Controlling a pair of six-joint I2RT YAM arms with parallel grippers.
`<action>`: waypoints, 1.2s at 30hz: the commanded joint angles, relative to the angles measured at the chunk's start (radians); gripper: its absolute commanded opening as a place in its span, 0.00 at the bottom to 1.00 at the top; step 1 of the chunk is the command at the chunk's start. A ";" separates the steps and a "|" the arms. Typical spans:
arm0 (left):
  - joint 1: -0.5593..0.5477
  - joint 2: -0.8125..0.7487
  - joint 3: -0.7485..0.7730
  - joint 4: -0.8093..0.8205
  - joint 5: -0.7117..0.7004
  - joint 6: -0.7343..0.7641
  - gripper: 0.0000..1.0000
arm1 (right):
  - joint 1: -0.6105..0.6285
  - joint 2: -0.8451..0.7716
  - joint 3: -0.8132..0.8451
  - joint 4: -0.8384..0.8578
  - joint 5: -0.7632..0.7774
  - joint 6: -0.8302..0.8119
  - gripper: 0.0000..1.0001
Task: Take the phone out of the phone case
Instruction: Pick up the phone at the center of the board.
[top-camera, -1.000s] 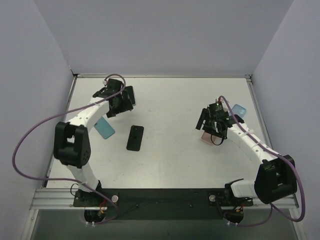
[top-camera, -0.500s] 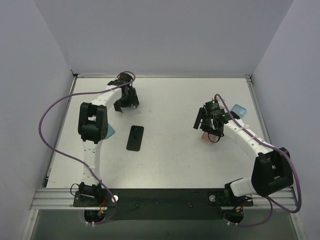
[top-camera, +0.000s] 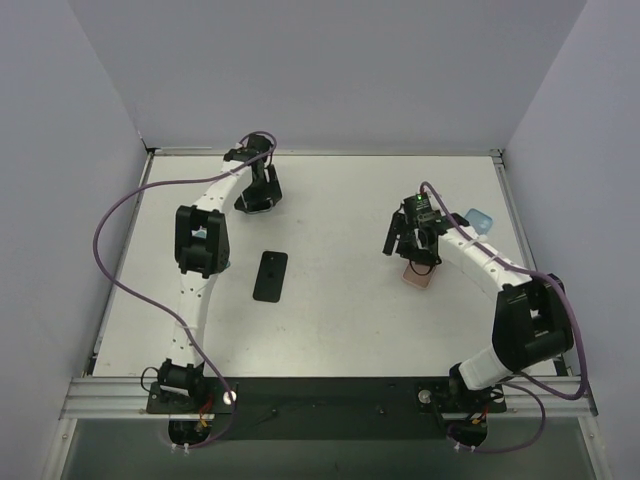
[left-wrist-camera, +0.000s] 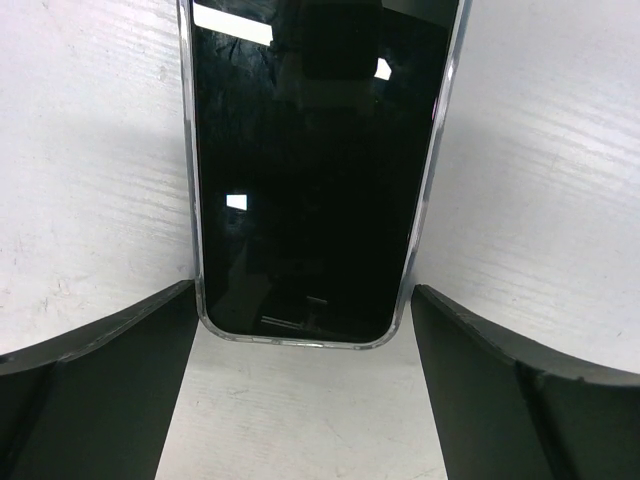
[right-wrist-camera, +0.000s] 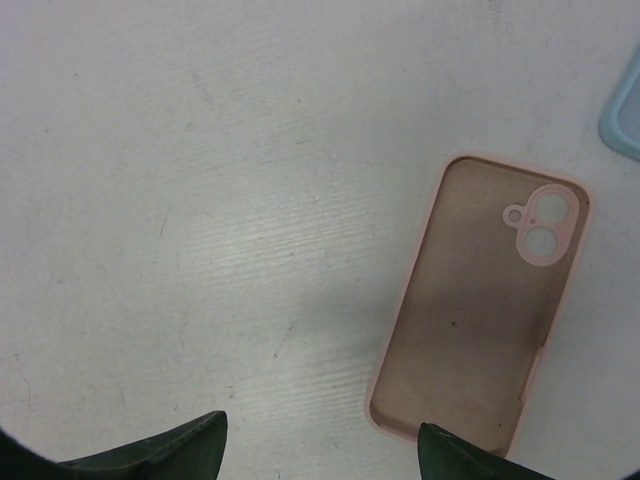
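Observation:
In the left wrist view a phone (left-wrist-camera: 315, 170) with a dark screen lies flat on the table inside a clear phone case (left-wrist-camera: 192, 200), whose rim shows round it. My left gripper (left-wrist-camera: 303, 345) is open. Its two fingers stand wide on either side of the phone's near end and do not touch it. From above, the left gripper (top-camera: 258, 197) is at the far back of the table and covers most of that phone. My right gripper (right-wrist-camera: 320, 430) is open over bare table, just left of an empty pink case (right-wrist-camera: 485, 310).
A bare black phone (top-camera: 270, 275) lies mid-table. A light blue case (top-camera: 222, 263) peeks from behind the left arm. Another light blue case (top-camera: 481, 220) lies right of the right gripper (top-camera: 405, 242), with the pink case (top-camera: 420, 275) below it. Walls enclose three sides.
The left arm has brought its gripper down to table level at the cased phone. The right gripper has shifted slightly left and back. No object has moved.

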 joint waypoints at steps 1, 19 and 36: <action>0.007 0.102 0.047 -0.047 0.013 -0.018 0.97 | -0.015 0.043 0.050 -0.026 -0.003 -0.023 0.70; -0.096 -0.279 -0.398 0.119 0.137 0.014 0.47 | -0.019 0.043 0.044 -0.020 -0.068 0.018 0.70; -0.362 -0.736 -0.963 0.410 0.487 -0.203 0.43 | -0.026 -0.015 -0.095 0.216 -0.445 0.271 0.70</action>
